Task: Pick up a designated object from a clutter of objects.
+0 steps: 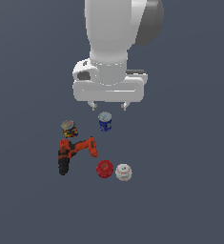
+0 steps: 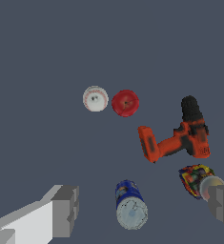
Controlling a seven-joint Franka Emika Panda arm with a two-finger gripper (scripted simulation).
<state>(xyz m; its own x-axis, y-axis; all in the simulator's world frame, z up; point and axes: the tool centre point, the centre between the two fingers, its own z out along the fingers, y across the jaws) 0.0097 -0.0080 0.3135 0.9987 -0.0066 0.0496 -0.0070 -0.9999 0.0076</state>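
Exterior view: I see my gripper (image 1: 109, 105) spread empty at frame centre, above the blue can (image 1: 105, 121); drill (image 1: 74, 152) lies lower left, untouched.

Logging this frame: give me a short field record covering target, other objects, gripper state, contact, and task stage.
target: blue can, untouched
other objects: orange-red drill, dark multicoloured can, red round object, white round object
layout: red and white round objects side by side, close together; multicoloured can just beyond the drill
gripper: gripper open, empty, raised above the clutter, nearest the blue can
contact: none
stage: grasp not yet begun
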